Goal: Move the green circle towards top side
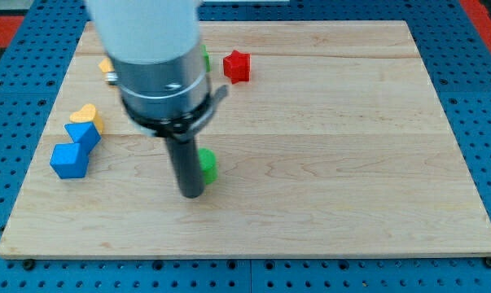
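- Near the middle-left of the wooden worktop (326,122) sat the green circle (207,165), partly hidden behind the rod.
- The arm carried no pincer; its tip (191,195) rested just beside the circle's lower left edge.
- The circle looked small, light and rigid, likely sliding easily.
- A push belonged at its bottom edge, centred, lest it slip sideways.

My tip (191,194) sits left of centre on the wooden board (335,163), touching the left edge of the green circle (208,165); red block (237,66) upper centre; two blue blocks (69,160) (83,135) at left, adjoining, yellow heart (88,115) just above them; another yellow block (107,67) upper left, largely hidden behind the arm.
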You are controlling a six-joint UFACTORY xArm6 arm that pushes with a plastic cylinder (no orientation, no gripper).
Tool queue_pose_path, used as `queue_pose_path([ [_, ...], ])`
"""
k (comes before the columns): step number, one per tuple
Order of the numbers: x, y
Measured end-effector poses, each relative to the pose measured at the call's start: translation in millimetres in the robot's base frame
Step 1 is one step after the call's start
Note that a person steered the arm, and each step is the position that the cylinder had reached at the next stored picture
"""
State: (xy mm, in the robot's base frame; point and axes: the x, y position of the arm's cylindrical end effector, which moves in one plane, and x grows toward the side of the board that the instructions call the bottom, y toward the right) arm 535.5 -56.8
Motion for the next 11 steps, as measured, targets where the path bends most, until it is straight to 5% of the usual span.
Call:
queue_pose_path([
  [3, -66.3, 38.1],
  [6, -55.9, 26.7],
  [11, -106.4, 4.4],
])
